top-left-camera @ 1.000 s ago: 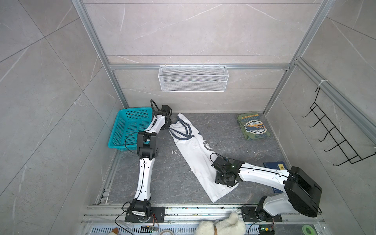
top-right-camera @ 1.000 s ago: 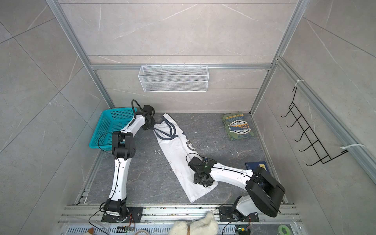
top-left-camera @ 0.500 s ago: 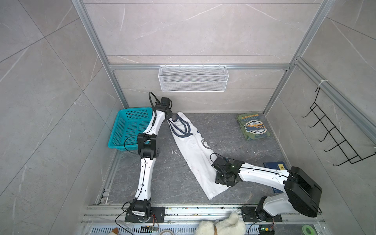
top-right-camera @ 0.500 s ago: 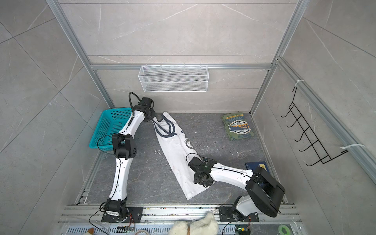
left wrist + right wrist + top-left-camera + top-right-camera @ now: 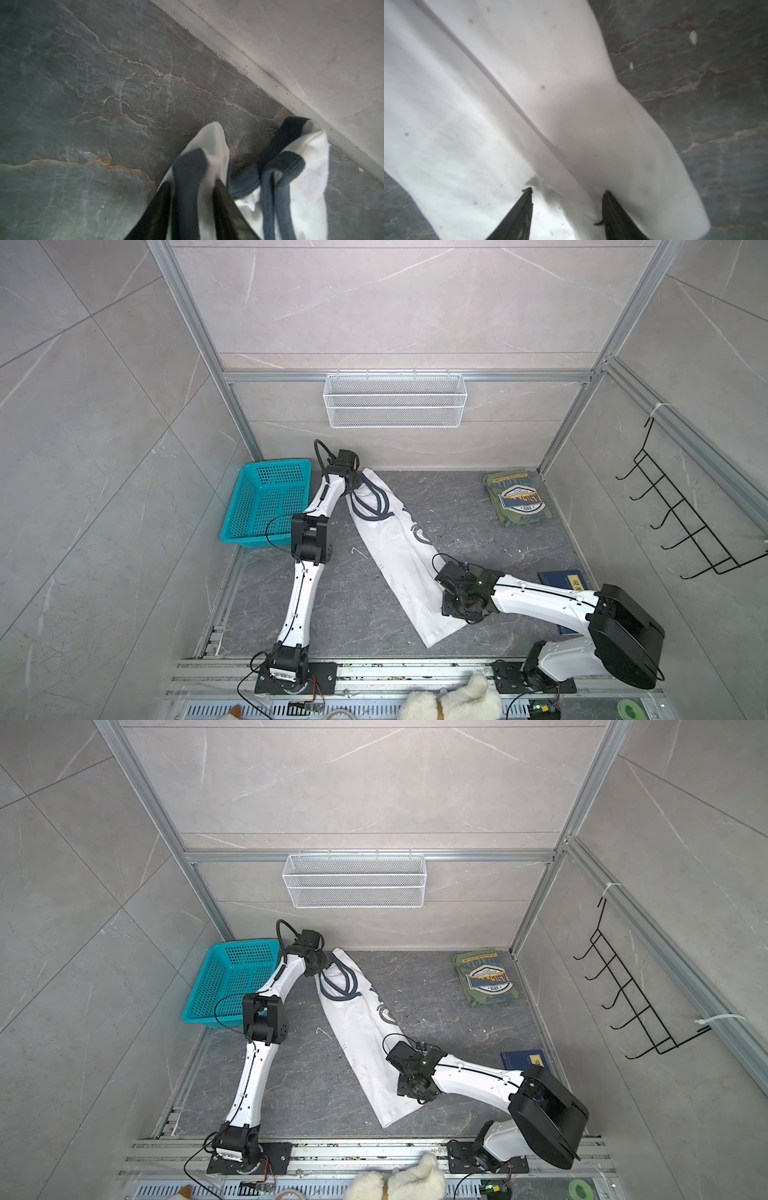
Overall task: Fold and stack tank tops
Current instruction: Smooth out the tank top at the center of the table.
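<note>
- White tank top (image 5: 399,556): a long narrow strip lying diagonally on the bench (image 5: 469,531). Navy straps point to the back wall, hem toward the front rail (image 5: 374,668).
- Left gripper (image 5: 192,185): at the strap end, close to the foot of the back wall. Jaws apart, with one navy-trimmed strap (image 5: 191,166) between them. A second strap loop lies just beside. View blurred, so cloth contact with the fingers cannot be told.
- Right gripper (image 5: 568,190): at the strip's right edge, near the hem. Jaws apart, fingertips down at the white cloth, a fold ridge running between them.
- Teal basket (image 5: 276,463): against the left wall. The left arm's elbow overlaps its near corner in both top views.
- Olive green tank top (image 5: 519,502): folded, badge up, in the back right corner, well apart from the white one.
- Dark blue board (image 5: 561,578): right side of the bench, partly hidden behind the right arm.
- Open bench: the band between the two tops, and the patch between the strip and the left arm.
- Off the bench: plush toy (image 5: 453,701) beyond the front rail, wire shelf (image 5: 395,400) on the back wall, black hook rack (image 5: 681,522) on the right wall.
</note>
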You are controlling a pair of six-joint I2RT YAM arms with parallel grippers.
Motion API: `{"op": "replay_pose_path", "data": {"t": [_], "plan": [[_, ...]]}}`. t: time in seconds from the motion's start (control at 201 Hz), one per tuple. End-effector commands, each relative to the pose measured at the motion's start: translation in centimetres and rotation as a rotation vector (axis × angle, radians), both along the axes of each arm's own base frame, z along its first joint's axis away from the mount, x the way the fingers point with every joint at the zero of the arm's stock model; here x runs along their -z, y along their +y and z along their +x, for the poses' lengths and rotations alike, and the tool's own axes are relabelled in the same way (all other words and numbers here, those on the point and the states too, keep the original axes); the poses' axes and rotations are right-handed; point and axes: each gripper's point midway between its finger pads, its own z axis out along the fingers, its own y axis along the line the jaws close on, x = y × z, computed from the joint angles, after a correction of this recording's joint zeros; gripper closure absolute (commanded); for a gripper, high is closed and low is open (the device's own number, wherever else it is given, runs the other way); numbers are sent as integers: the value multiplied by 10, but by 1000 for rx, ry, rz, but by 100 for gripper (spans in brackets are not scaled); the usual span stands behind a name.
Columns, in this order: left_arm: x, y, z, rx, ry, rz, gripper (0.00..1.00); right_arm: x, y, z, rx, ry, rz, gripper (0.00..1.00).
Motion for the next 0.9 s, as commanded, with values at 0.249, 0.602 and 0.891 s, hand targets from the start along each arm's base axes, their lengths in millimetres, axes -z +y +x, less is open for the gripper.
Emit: {"op": "replay_pose_path", "data": {"t": [0.249,0.602,0.891], "plan": [[-119,26,-25,21,-74,80,21,-47,-25,31,-64,-159,-124,42],[-146,-29,-191,186,66,54,8,-54,-39,71,-99,-75,132,39],[-61,-139,-312,424,144,-75,14,-22,-39,64,-97,2,155,40]]}}
